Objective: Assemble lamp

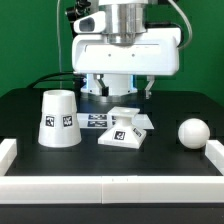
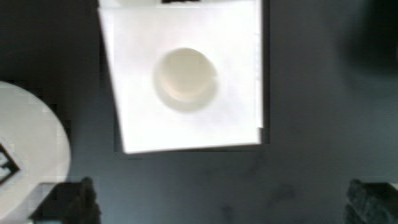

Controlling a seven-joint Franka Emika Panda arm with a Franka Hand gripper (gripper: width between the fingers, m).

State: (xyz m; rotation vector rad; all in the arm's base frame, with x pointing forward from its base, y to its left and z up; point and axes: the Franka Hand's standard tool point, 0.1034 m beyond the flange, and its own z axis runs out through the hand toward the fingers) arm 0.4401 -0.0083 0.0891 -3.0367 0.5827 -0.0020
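Base [image 1: 126, 128] on the black table [image 1: 30, 108], below and apart from the wide-open, empty claw [image 1: 120, 90].

The matte white truncated-cone lamp shade [image 1: 58, 118] bears a black-and-white square tag on its side. The matte white stepped square lamp base [image 1: 126, 128] shows like black-and-white tags. The round ball-headed bulb [image 1: 192, 131] shows plain white. The flat surface [image 1: 110, 162] is matte black.

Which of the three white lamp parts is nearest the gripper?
The matte white stepped square base, closest below the open gripper; white cone shade and white ball-headed bulb sit off to its sides.
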